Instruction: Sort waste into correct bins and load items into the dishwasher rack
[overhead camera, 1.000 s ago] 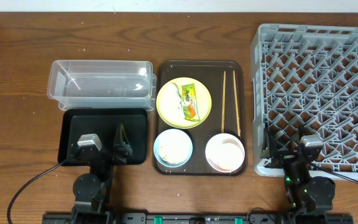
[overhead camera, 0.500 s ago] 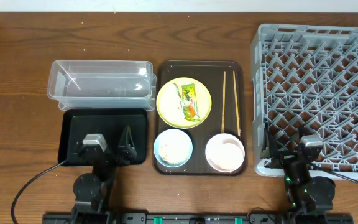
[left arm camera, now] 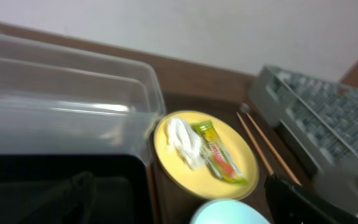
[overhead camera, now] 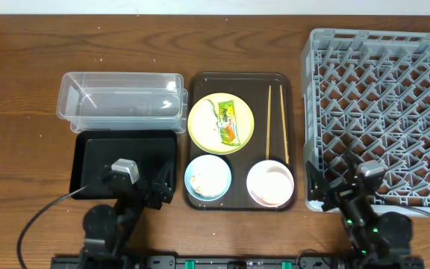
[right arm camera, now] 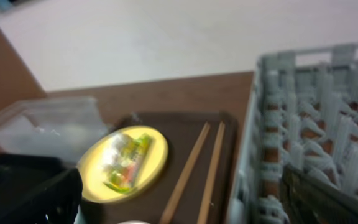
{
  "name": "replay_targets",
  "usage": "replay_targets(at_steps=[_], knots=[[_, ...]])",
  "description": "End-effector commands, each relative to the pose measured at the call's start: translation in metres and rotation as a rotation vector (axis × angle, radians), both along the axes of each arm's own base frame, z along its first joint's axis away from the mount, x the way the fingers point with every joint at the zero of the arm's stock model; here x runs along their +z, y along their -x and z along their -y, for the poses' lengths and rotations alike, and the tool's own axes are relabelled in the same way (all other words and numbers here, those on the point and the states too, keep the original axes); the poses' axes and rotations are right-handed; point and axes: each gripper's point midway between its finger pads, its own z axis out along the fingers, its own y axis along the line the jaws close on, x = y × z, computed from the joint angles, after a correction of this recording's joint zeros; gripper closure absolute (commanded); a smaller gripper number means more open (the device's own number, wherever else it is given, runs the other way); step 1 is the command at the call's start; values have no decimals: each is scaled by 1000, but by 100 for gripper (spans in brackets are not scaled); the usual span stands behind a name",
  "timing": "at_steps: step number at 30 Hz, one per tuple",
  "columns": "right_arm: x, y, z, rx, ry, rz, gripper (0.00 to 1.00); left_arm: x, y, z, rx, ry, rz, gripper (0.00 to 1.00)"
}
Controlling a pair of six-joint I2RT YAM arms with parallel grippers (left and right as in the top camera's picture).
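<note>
Everything is placed against the dark brown serving tray (overhead camera: pixel 241 79) at the middle of the table.

Just to its left, the clear tub (overhead camera: pixel 122 80) lies level with the tray's far half. The black tray (overhead camera: pixel 118 149) sits just in front of the tub, beside the serving tray's near half. The left gripper (overhead camera: pixel 157 187) hangs over the black tray's near right corner, close to the serving tray's left edge. Its fingers are spread wide and hold nothing.

On the serving tray, the pale-yellow plate (overhead camera: pixel 200 127) takes the far left. It carries the snack wrapper (overhead camera: pixel 228 122) and, just left of that, the crumpled tissue (left arm camera: pixel 184 142). The blue bowl (overhead camera: pixel 207 178) sits at the near left with pale food scraps (overhead camera: pixel 198 179) inside. The two chopsticks (overhead camera: pixel 267 123) lie side by side along the far right, and the white bowl (overhead camera: pixel 269 183) is at the near right. A smaller white round shape sits in that bowl, and whether it is the cup cannot be told.

Just right of the serving tray stands the grey dishwasher rack (overhead camera: pixel 379 112). The right gripper (overhead camera: pixel 333 183) is at the rack's near left corner, close to the serving tray's right edge, with its fingers wide apart and empty.
</note>
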Motion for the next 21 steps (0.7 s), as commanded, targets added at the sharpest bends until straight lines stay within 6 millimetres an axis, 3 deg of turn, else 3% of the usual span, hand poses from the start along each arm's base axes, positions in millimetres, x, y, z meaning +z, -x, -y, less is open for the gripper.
replay_targets(at_steps=[1,10,14,17,21], knots=[[41,7,-7,40,-56,-41,1,35,8,15,-95,14,-44,11],[78,-19,-8,59,30,-344,1,73,7,48,-284,101,-484,11],[81,-29,-19,125,7,-418,1,90,6,71,-412,216,-586,10],[75,-29,-30,191,-19,-462,1,88,2,82,-461,289,-651,10],[69,-29,-32,201,-26,-495,1,64,11,97,-499,229,-758,11]])
